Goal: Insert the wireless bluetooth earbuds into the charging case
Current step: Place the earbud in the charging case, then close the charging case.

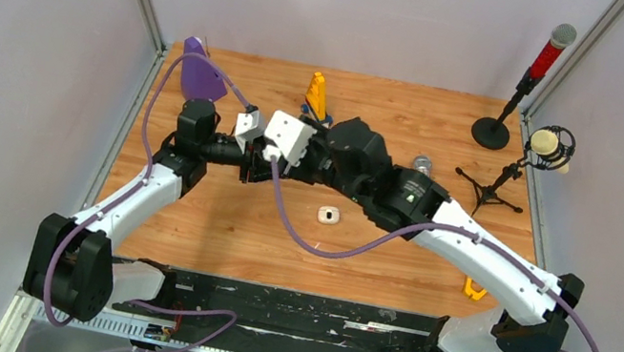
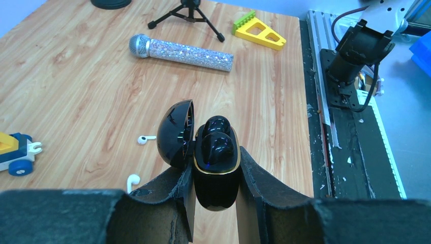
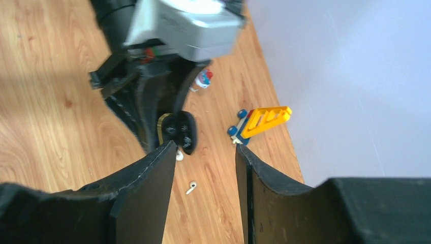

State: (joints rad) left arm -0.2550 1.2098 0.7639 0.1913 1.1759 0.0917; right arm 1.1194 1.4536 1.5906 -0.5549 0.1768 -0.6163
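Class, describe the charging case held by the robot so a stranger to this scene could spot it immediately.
Over the wooden table, find the left gripper; the charging case is clamped between its fingers. It is glossy black with a gold rim, lid open, black earbuds seated inside, unlike the loose white earbuds on the wood beside it.

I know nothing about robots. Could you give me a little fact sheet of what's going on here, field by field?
Left gripper: shut on the black charging case, lid open
Inside the case: glossy black earbuds seated
Right gripper: open, empty, pointed toward the held case
Loose on the table: two white earbuds; a white case farther off
Nearby: glitter microphone
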